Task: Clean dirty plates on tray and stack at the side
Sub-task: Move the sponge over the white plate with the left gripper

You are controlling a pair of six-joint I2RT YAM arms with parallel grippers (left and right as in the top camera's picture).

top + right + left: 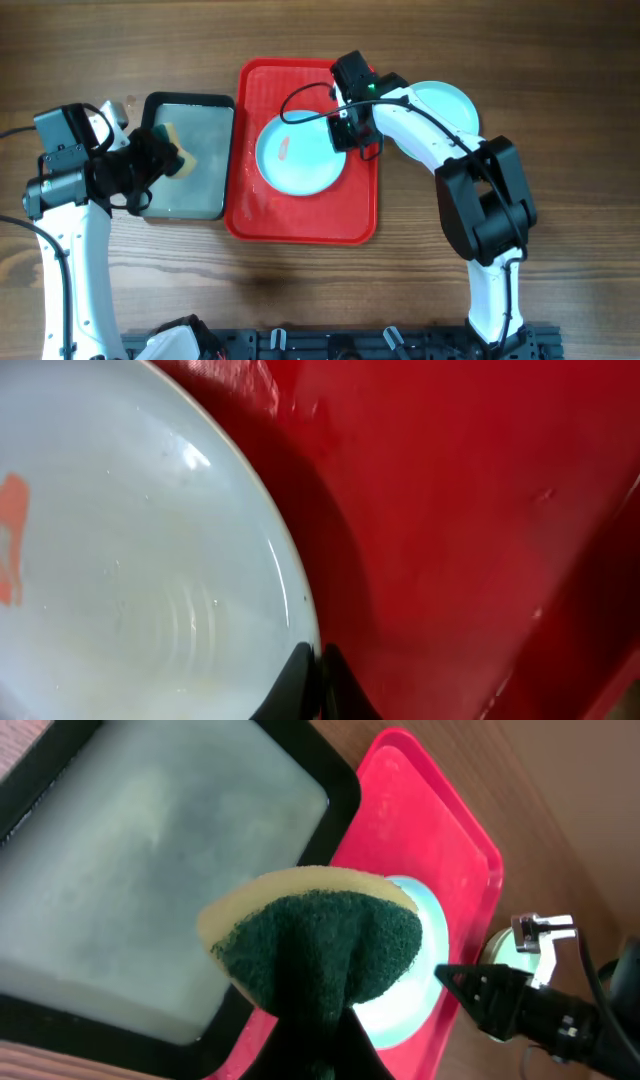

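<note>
Lengthwise toward the robot, tray [300, 225] holds flat plate [300, 158], right gripper [315, 685] pinching its rim, left gripper [312, 1035] clutching sponge [320, 935].

Plate [300, 160] on tray [300, 232], smaller tray [200, 180] just left, second plate [452, 103] right on table [300, 290]

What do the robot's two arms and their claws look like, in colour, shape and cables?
Both arms have white links joined by bulky black joints. A thin black cable loops beside the right arm, which shows a small green light near its wrist; another runs beside the left arm. The left claw and the right claw are black; the right one's fingers taper to points.
</note>
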